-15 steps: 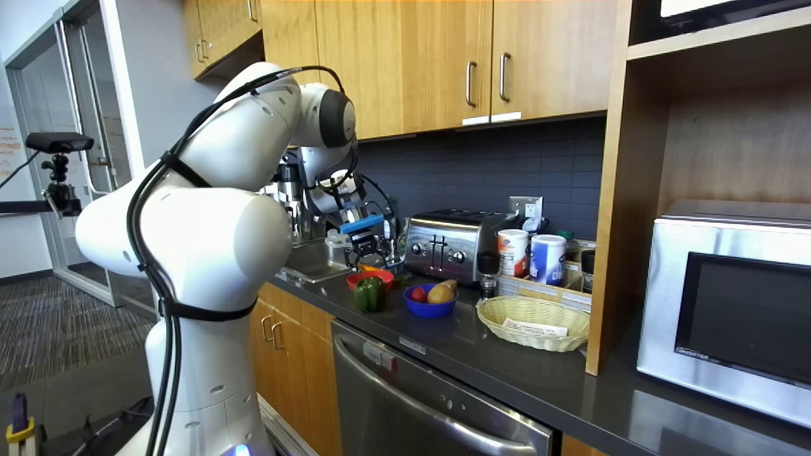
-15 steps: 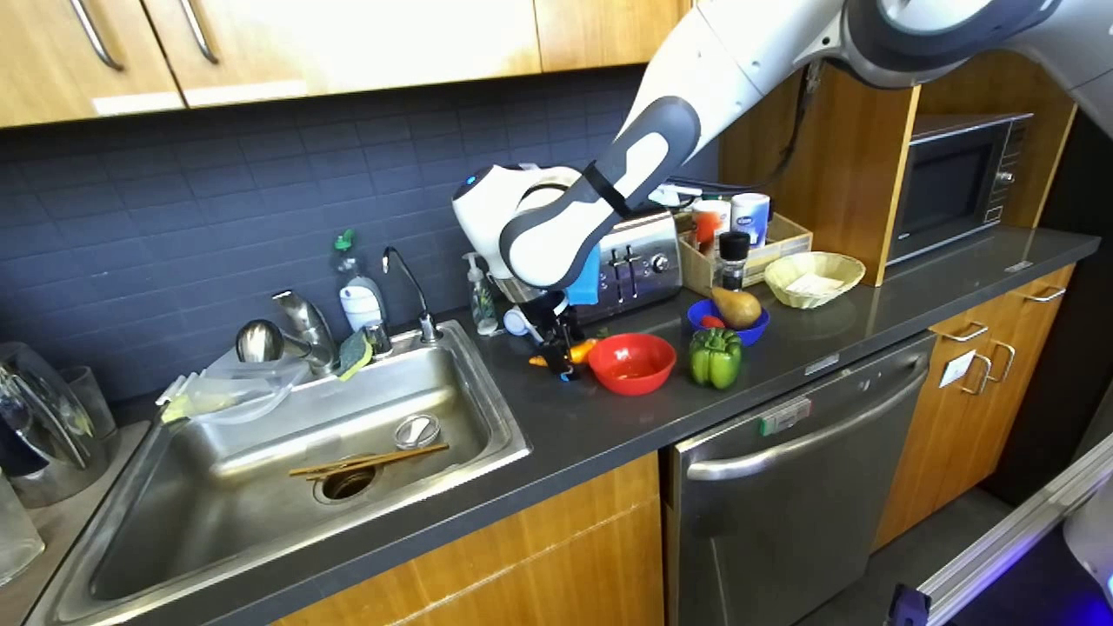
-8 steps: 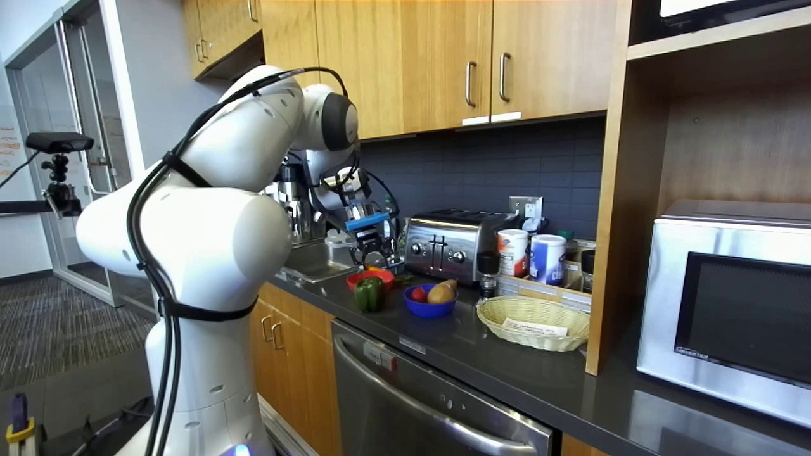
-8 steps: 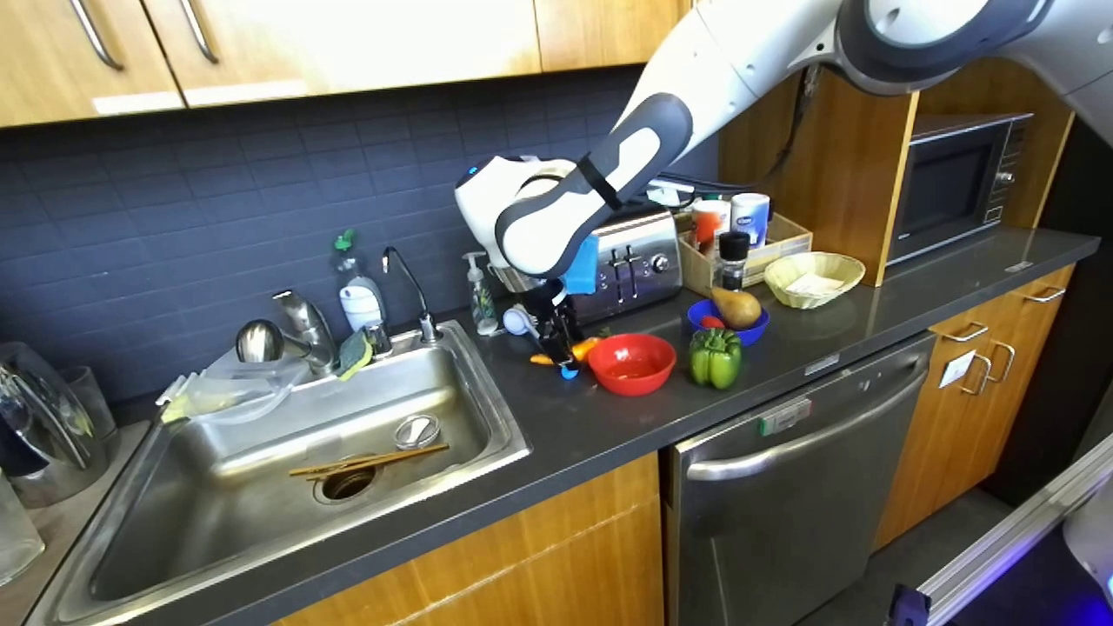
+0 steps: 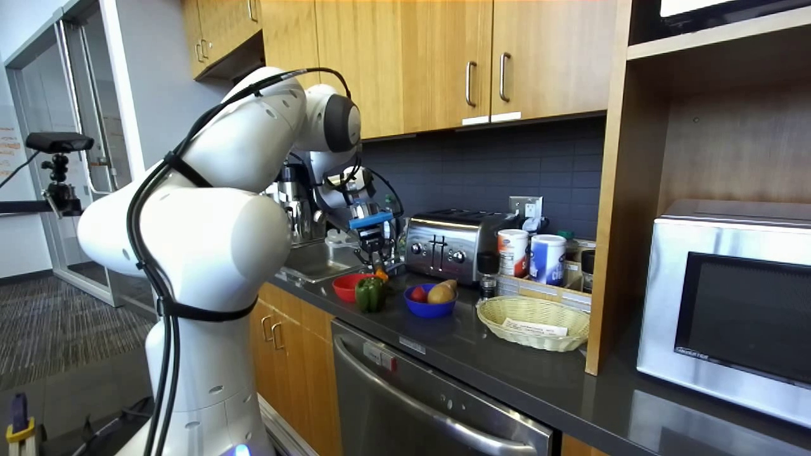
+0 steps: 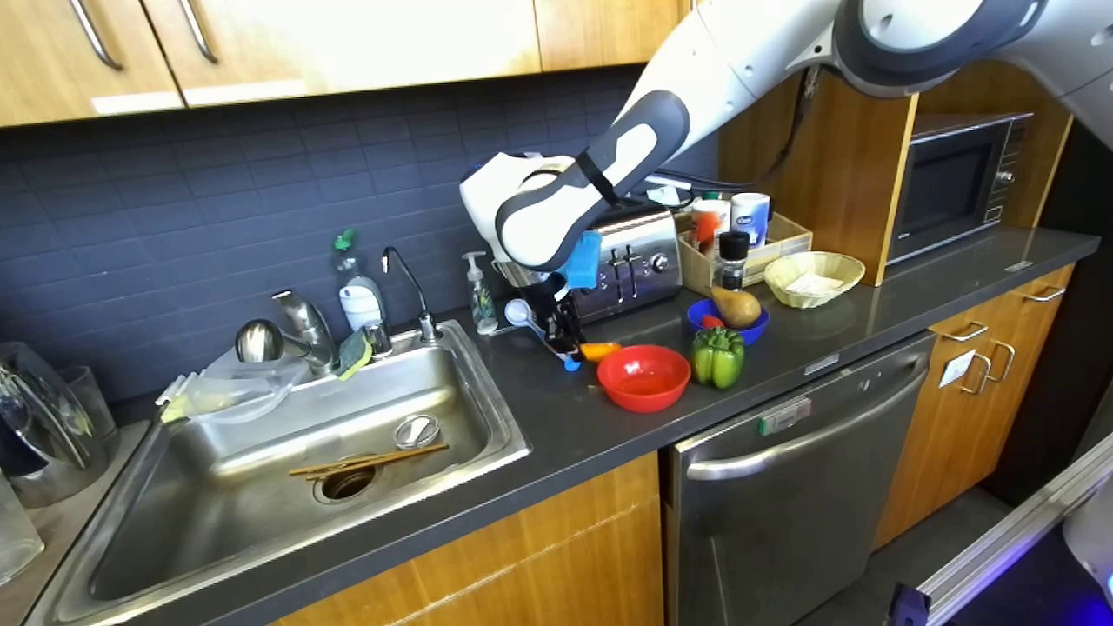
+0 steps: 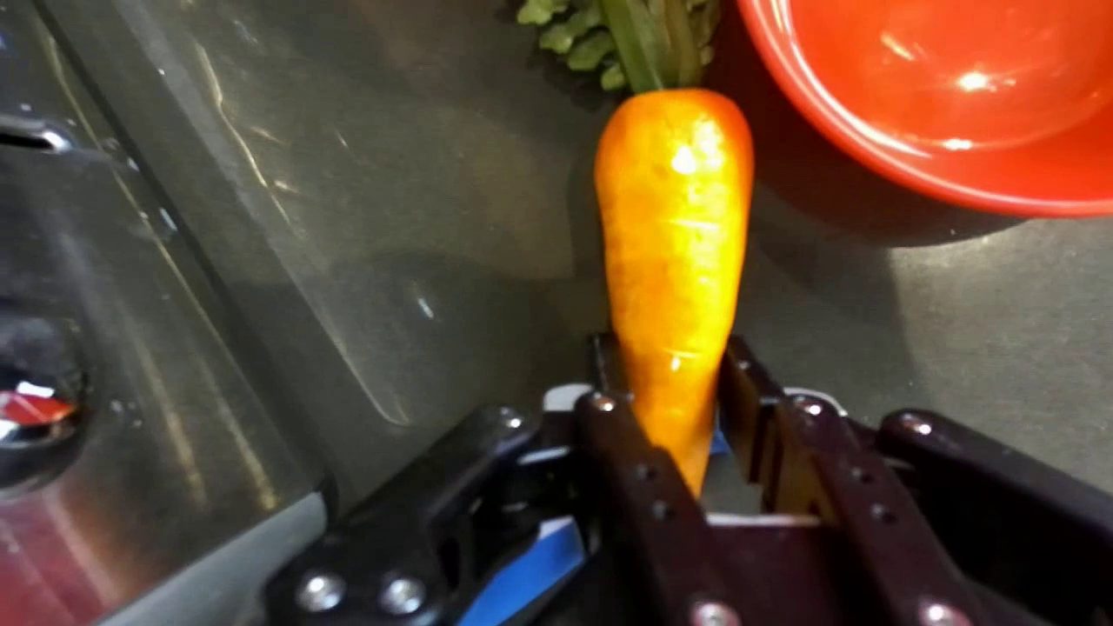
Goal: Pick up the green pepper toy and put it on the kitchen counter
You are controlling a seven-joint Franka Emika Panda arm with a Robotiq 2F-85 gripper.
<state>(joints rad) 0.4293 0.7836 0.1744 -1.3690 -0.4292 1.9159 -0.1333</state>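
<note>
The green pepper toy (image 5: 370,295) (image 6: 717,358) stands on the dark kitchen counter (image 6: 578,435) near its front edge, touching or nearly touching a red bowl (image 6: 645,402). In the wrist view the pepper is out of frame. My gripper (image 7: 675,356) is low over the counter behind the red bowl, apart from the pepper. Its fingers press on both sides of the narrow lower part of an orange toy carrot (image 7: 678,209), whose leafy green top points away from me. In both exterior views only the carrot's orange end shows beside the gripper (image 6: 569,341).
A steel toaster (image 5: 443,247) stands close behind the gripper. The sink (image 6: 483,417) lies to one side. On the other are a blue bowl (image 5: 431,309) with toy foods, a pepper grinder (image 6: 733,261) and a wicker basket (image 5: 538,339). The red bowl's rim (image 7: 869,156) is near the carrot.
The fingers have come together on the carrot, which has swung round. The red bowl has slid towards the counter's front edge, and the pepper has shifted very slightly.
</note>
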